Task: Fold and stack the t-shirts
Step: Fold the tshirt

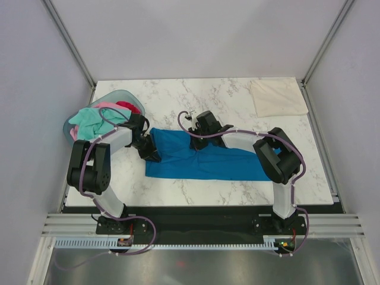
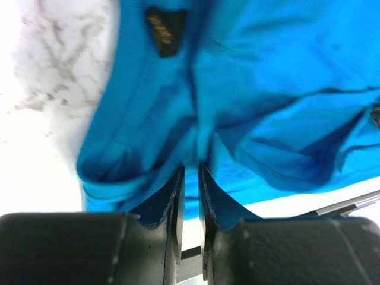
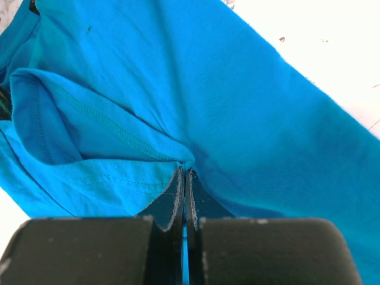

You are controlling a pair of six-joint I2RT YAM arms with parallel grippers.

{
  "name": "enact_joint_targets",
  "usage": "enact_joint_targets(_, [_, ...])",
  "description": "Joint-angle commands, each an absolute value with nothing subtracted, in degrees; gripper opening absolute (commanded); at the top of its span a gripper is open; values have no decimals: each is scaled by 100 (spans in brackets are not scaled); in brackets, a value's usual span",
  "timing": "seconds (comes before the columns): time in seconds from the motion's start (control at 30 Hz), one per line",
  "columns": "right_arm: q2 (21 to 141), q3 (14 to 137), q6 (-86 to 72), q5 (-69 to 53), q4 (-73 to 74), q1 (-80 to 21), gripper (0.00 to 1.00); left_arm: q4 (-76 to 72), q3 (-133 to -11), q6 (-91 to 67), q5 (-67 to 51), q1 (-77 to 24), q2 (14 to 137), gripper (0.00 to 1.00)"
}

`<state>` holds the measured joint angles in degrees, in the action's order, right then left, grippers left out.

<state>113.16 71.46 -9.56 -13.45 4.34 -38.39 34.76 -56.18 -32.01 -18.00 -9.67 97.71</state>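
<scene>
A bright blue t-shirt (image 1: 205,160) lies folded into a long band across the middle of the marble table (image 1: 196,95). My left gripper (image 1: 149,155) is just opening over the shirt's left end; in the left wrist view (image 2: 191,169) cloth (image 2: 267,89) lies beyond the jaws, near the collar label (image 2: 165,31). My right gripper (image 1: 194,148) is shut on a fold at the shirt's upper middle; in the right wrist view (image 3: 184,172) a sleeve hem (image 3: 101,122) lies just left of the jaws. A folded cream t-shirt (image 1: 277,97) lies at the back right. Mint green (image 1: 89,122), pink (image 1: 107,106) and red (image 1: 126,106) shirts sit in the basket.
A pale blue-grey oval basket (image 1: 122,95) stands at the table's left edge, beside the left arm. Metal frame posts rise at both back corners. A black rail (image 1: 202,222) runs along the near edge with both arm bases.
</scene>
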Motion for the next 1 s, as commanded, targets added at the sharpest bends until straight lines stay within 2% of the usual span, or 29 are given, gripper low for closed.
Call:
enact_joint_targets(0.0, [11329,7356,-1151,-1371,299,-3841,1,3498,-5871,-3111,-1854,-1116,9317,22])
enact_joint_targets(0.17, [11320,7365,-1239,-1310,325,-3779,0,3481,-5906,-3208,-2013,-1230,9228,26])
enact_joint_targets(0.37, [11276,7339,-1318,-1283,325,-3735,0,3454,-5766,-3243,-1925,-1362,9264,27])
enact_joint_targets(0.7, [11294,7356,-1388,-1441,360,-3744,0,3612,-5634,-3120,-1231,-1441,8640,32])
enact_joint_targets(0.97, [11312,7348,-1450,-1441,352,-3735,0,3349,-5529,-3155,-1503,-1582,8648,37])
